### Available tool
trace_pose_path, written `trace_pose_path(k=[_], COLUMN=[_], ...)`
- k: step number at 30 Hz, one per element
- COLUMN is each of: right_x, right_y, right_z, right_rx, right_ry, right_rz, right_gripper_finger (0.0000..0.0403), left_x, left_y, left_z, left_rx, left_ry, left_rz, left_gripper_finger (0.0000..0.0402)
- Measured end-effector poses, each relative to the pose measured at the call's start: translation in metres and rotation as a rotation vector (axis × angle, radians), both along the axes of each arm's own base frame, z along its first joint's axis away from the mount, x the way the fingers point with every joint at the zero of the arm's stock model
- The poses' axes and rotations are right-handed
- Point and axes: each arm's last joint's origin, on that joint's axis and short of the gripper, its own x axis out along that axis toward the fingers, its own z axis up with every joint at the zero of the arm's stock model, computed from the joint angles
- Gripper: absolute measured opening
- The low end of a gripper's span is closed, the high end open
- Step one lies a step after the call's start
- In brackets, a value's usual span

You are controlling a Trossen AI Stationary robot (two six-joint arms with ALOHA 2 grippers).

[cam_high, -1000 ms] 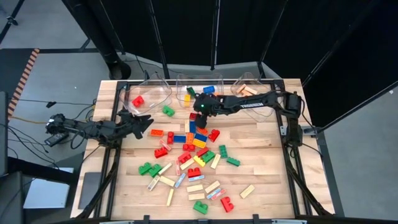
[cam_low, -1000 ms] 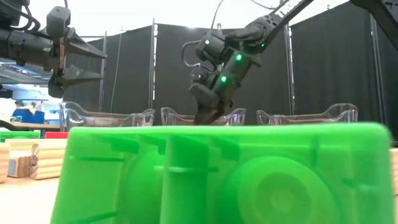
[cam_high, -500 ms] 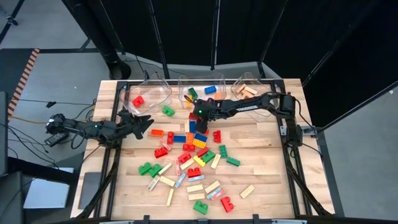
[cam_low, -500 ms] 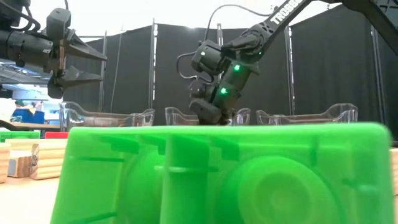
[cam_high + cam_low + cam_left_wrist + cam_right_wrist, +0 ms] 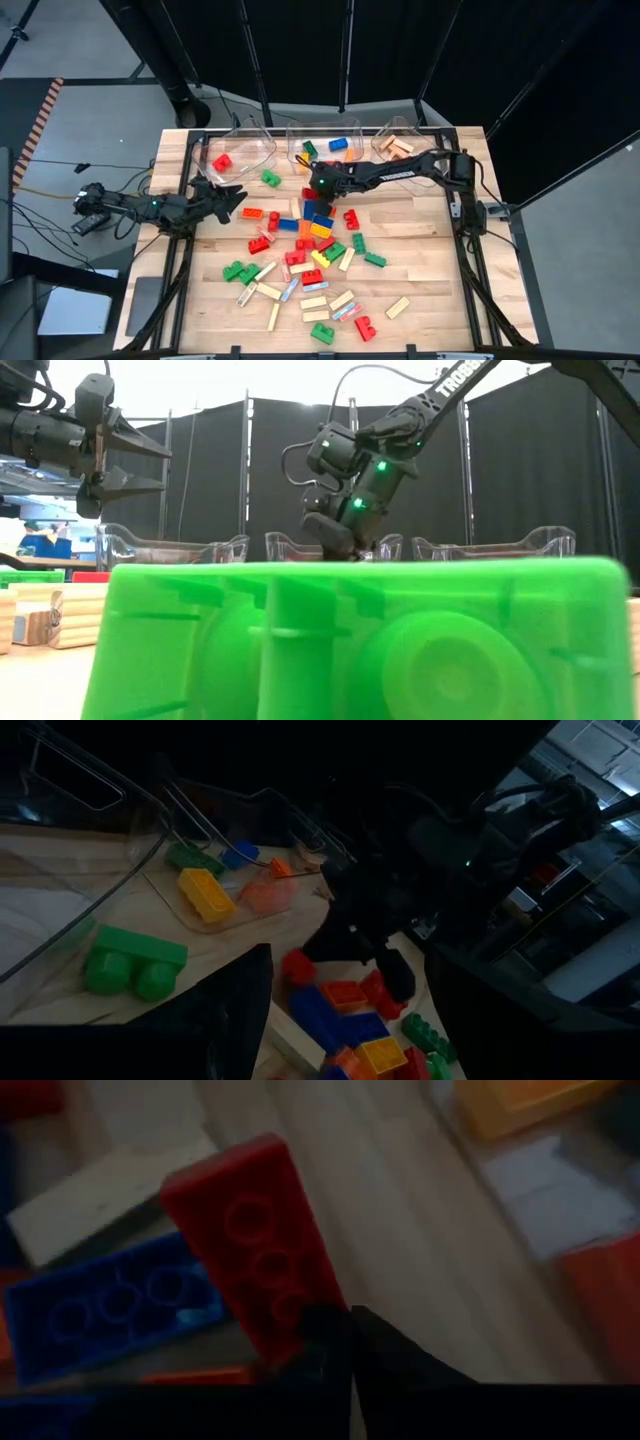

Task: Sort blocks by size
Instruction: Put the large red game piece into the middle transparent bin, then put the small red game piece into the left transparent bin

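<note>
Many coloured studded blocks and tan wooden bars lie in a loose pile (image 5: 305, 235) on the table's middle and near part. My right gripper (image 5: 313, 190) slants down over the pile's far end, shut. Its fingertips (image 5: 345, 1342) are at the near end of a red block (image 5: 250, 1240), which leans tilted on a blue block (image 5: 110, 1315). My left gripper (image 5: 233, 195) waits open and level above the table's left side, and also shows in the low view (image 5: 150, 452). My right gripper touches the red block at its near corner (image 5: 305, 1315) with its shut fingertips, coming slanting down from the table's right and far side. I cannot tell whether any of the block's wall is caught between the fingers. The block stays propped on the blue block.
Three clear bins stand along the far edge: left (image 5: 243, 150) with a red block, middle (image 5: 325, 142) with blue, green and yellow blocks, right (image 5: 400, 142) with tan bars. A green block (image 5: 360, 640) close to the low camera hides most of the table.
My right gripper has sunk a little toward the pile, shifted slightly toward the table's near edge, and shut.
</note>
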Motion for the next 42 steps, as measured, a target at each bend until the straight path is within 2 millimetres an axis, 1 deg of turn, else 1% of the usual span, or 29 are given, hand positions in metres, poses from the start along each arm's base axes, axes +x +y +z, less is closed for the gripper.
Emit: trace_pose_path(k=[1,5,7,10,13,17,19,22,25,27,29,32,35,37,40,42], right_x=[0.0,-0.002,-0.002,-0.003,-0.004,-0.003,-0.001,0.005,0.011,0.016,0.02,0.021,0.01,-0.002,-0.024,-0.035], right_y=[0.001,0.008,0.015,0.024,0.029,0.029,0.029,0.028,0.026,0.025,0.024,0.024,0.027,0.031,0.043,0.054], right_z=[0.0,-0.001,-0.001,0.005,0.016,0.039,0.048,0.053,0.053,0.051,0.053,0.058,0.051,0.044,0.037,0.031], right_rx=[0.023,0.101,0.104,0.107,0.093,0.089,0.043,-0.037,-0.11,-0.152,-0.141,-0.073,-0.016,0.059,0.219,0.265], right_ry=[-0.007,0.007,0.022,0.033,0.01,-0.091,-0.145,-0.202,-0.219,-0.187,-0.153,-0.091,0.047,0.179,0.382,0.494], right_rz=[-0.003,-0.056,-0.042,-0.017,0.006,0.056,0.115,0.196,0.251,0.296,0.297,0.237,0.194,0.138,0.044,-0.001], right_gripper_finger=[0.0011,0.0025,0.002,0.0008,0.002,0.0058,0.0082,0.013,0.0186,0.0222,0.0249,0.0271,0.0273,0.0265,0.0249,0.0241], left_x=[0.0,0.0,0.0,0.0,0.0,0.0,0.0,0.0,0.0,0.0,0.0,0.0,0.0,0.0,0.0,0.0], left_y=[0.0,0.0,0.0,0.0,0.0,0.0,0.0,0.0,0.0,0.0,0.0,0.0,0.0,0.0,0.0,0.0], left_z=[0.0,0.0,0.0,0.0,0.0,0.0,0.0,0.0,0.0,0.0,0.0,0.0,0.0,0.0,0.0,0.0], left_rx=[0.0,0.0,-0.002,-0.003,-0.004,-0.005,-0.006,-0.006,-0.007,-0.007,-0.007,-0.007,-0.007,-0.007,-0.007,-0.006], left_ry=[-0.001,-0.001,-0.002,-0.002,-0.004,-0.005,-0.005,-0.005,-0.005,-0.004,-0.003,-0.003,-0.003,-0.003,-0.003,-0.001], left_rz=[0.0,0.0,0.0,0.0,-0.001,-0.002,-0.003,-0.002,-0.003,-0.003,-0.003,-0.003,-0.003,-0.003,-0.003,-0.003], left_gripper_finger=[0.0269,0.0269,0.0269,0.0269,0.0269,0.0269,0.0269,0.0269,0.0269,0.0269,0.0269,0.0269,0.0269,0.0269,0.0269,0.0269])
